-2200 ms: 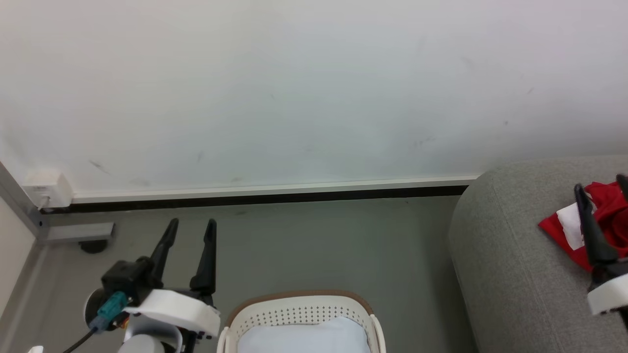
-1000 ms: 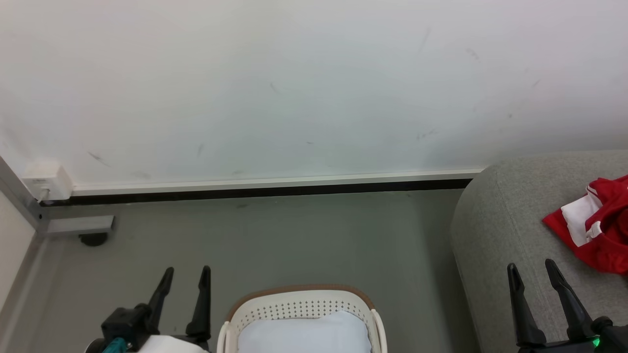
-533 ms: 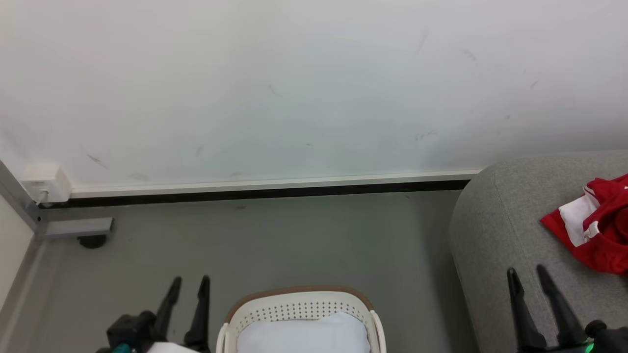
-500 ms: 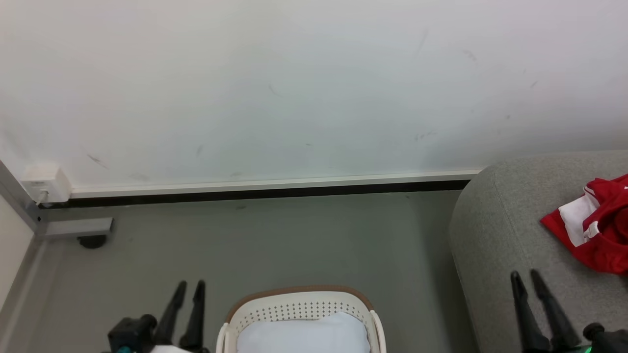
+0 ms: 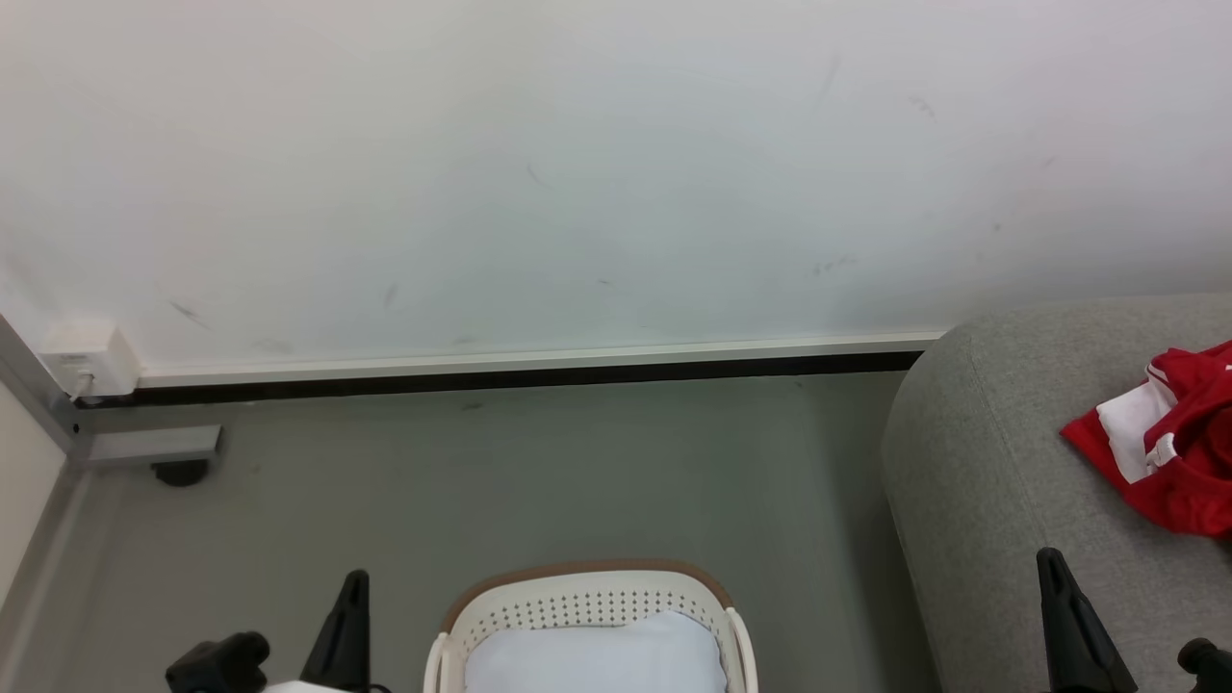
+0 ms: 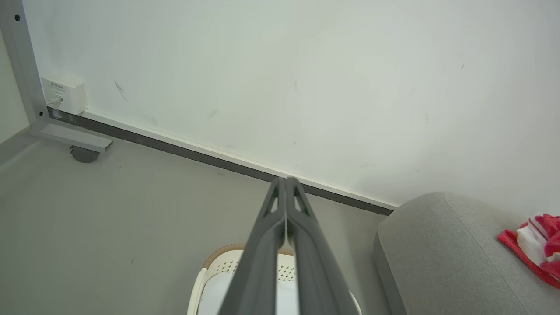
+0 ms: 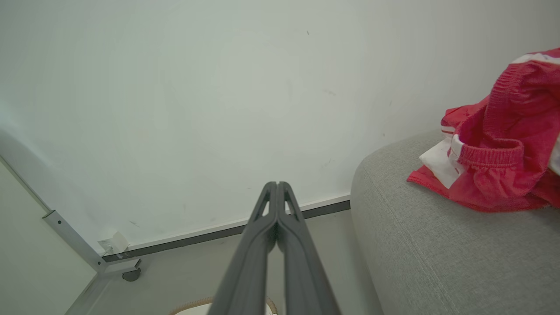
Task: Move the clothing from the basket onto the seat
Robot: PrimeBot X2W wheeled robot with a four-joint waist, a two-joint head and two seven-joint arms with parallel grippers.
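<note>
The red clothing (image 5: 1179, 452) with white panels lies bunched on the grey seat (image 5: 982, 500) at the right; it shows close up as clothing (image 7: 494, 162) on the seat (image 7: 428, 245) in the right wrist view. The cream basket (image 5: 589, 602) stands on the floor at the bottom centre with a pale cushion inside. My left gripper (image 5: 354, 581) is shut and empty, low beside the basket's left side. My right gripper (image 5: 1049, 560) is shut and empty over the seat's front part, short of the clothing. Both wrist views show the fingers pressed together: left gripper (image 6: 285, 180), right gripper (image 7: 277, 184).
A white wall with a dark baseboard (image 5: 500, 377) runs behind the grey floor. A white socket box (image 5: 87, 361) and a grey frame leg with a caster (image 5: 178, 470) sit at the far left. Bare floor lies between the basket and the wall.
Both grippers have shut from wide open and drawn back toward the bottom edge. The right gripper left the clothing lying on the seat.
</note>
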